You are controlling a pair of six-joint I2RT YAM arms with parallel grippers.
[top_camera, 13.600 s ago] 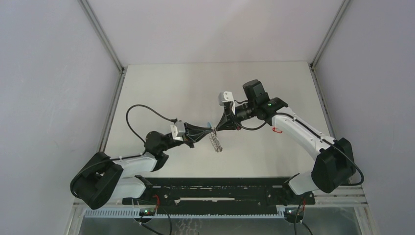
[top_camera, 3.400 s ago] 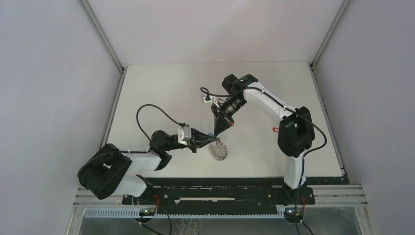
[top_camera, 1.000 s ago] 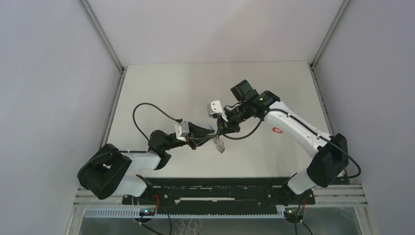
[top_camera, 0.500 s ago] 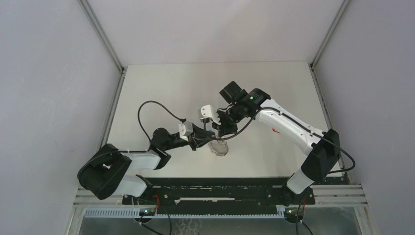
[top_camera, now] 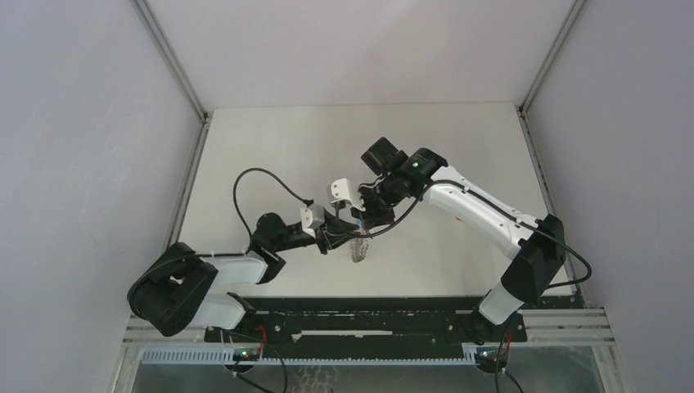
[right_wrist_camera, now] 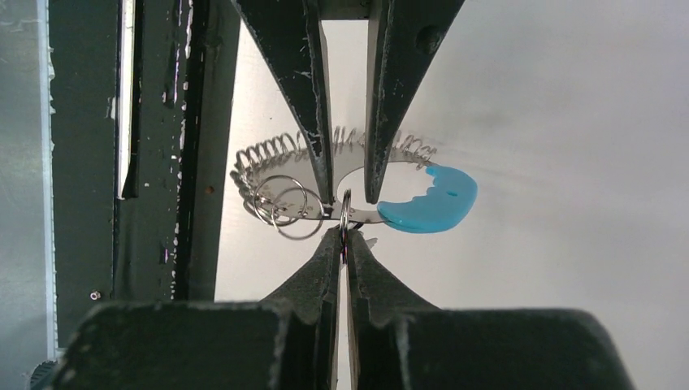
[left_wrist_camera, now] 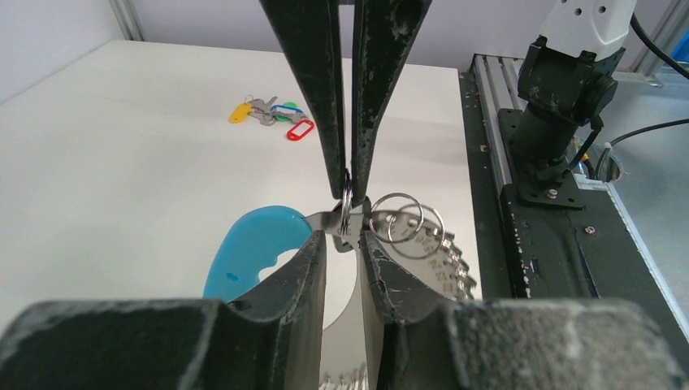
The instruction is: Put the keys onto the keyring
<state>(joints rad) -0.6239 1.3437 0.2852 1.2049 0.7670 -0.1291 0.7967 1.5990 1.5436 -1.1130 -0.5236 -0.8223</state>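
Two sets of fingers meet tip to tip over the table (left_wrist_camera: 122, 171): the right gripper (right_wrist_camera: 343, 237) pinches a small ring (right_wrist_camera: 344, 210), while the left gripper's fingers stand part open around the keyring (left_wrist_camera: 252, 252) beside its blue tab. The keys (left_wrist_camera: 272, 114) lie well apart.

Keyring (left_wrist_camera: 252, 250) between left pincer (left_wrist_camera: 342, 240), right pincer (left_wrist_camera: 347, 174); keys (left_wrist_camera: 272, 116) well apart.

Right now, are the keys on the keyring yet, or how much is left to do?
Not yet. So far: the keyring is up off the table, and two spare rings seem to hang on it. In hand: the right gripper pinches a small ring at the keyring's metal band. Left: the keys lie bunched on the table, far off, none on the keyring.
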